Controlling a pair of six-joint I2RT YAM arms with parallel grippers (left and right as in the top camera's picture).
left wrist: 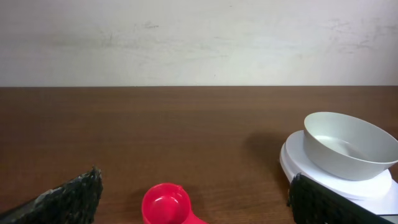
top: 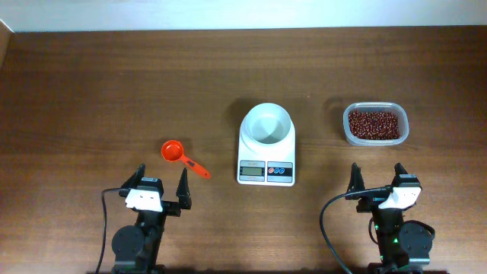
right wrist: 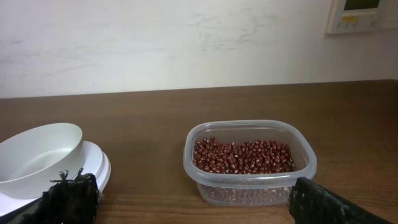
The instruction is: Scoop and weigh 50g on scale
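The scale (top: 266, 164) sits mid-table, its empty white bowl (top: 266, 124) on top. A red scoop (top: 181, 157) lies on its left and a tub of red beans (top: 374, 124) on its right. Nearer me, the left gripper (top: 161, 176) and right gripper (top: 377, 173) have their jaws spread wide, grasping nothing.

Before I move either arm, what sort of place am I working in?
Probably an indoor lab or office bench: a wooden table against a plain white wall, a wall control panel, and a staged scale and bean tub.
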